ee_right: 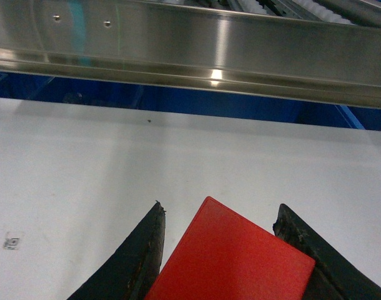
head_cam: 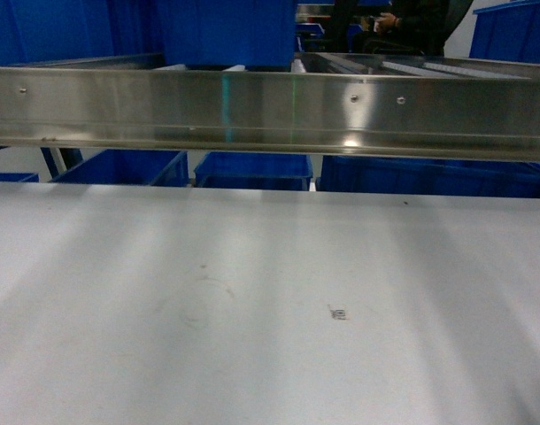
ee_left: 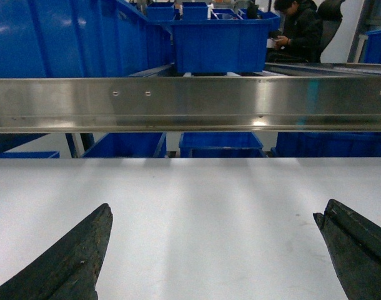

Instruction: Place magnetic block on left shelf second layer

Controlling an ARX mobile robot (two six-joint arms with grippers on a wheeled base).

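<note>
Red magnetic block (ee_right: 231, 256) sits clamped between our right gripper (ee_right: 222, 250) jaws, low over the white shelf surface (ee_right: 84, 162); left gripper (ee_left: 212, 250) hangs spread, empty; we should lower level, well short of the steel rail (ee_right: 197, 50), then release

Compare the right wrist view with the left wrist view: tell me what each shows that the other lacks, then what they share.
Only the right wrist view shows the red magnetic block between the right gripper fingers, and a small dark mark on the surface. Only the left wrist view shows the left gripper open and empty, stacked blue bins, and a seated person behind. Both show the white shelf surface and the steel rail across the top.
</note>
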